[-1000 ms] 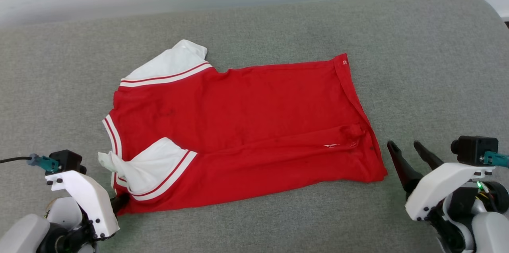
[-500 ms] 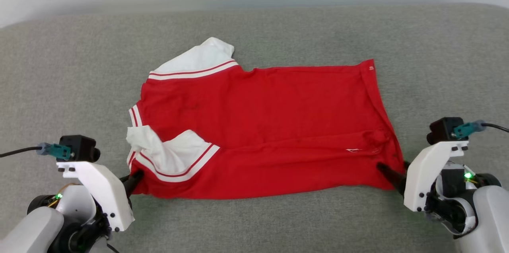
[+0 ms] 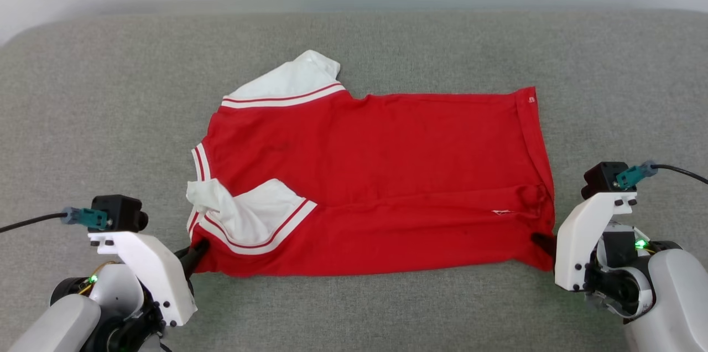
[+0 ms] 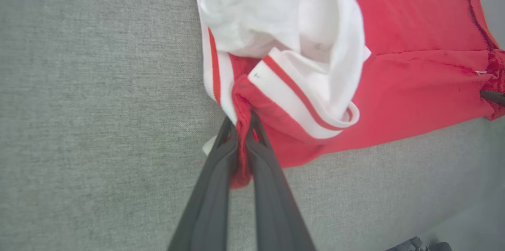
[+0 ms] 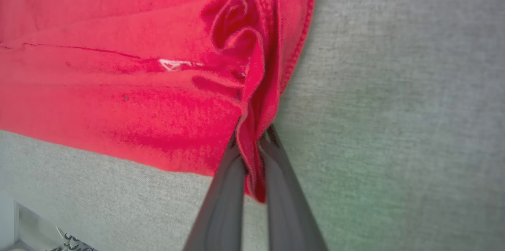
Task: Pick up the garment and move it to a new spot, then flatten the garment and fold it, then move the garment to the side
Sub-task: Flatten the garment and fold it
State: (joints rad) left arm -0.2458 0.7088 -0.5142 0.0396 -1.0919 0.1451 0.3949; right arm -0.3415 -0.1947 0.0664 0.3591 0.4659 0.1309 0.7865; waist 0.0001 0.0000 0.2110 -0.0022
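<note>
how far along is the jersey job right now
Done: the bright red soft jersey with white sleeves lies mostly spread on the grey fabric surface. In hand: the left gripper is shut on its near sleeve-end corner, the right gripper on its near hem corner. Left: smoothing the bunched sleeve, folding, moving aside.

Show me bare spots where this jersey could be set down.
The widest bare grey surface lies beyond the jersey, up to the surface's far edge. Bare strips flank the jersey left and right. Crowded: both near corners, pinched by the left tool and the right tool.
</note>
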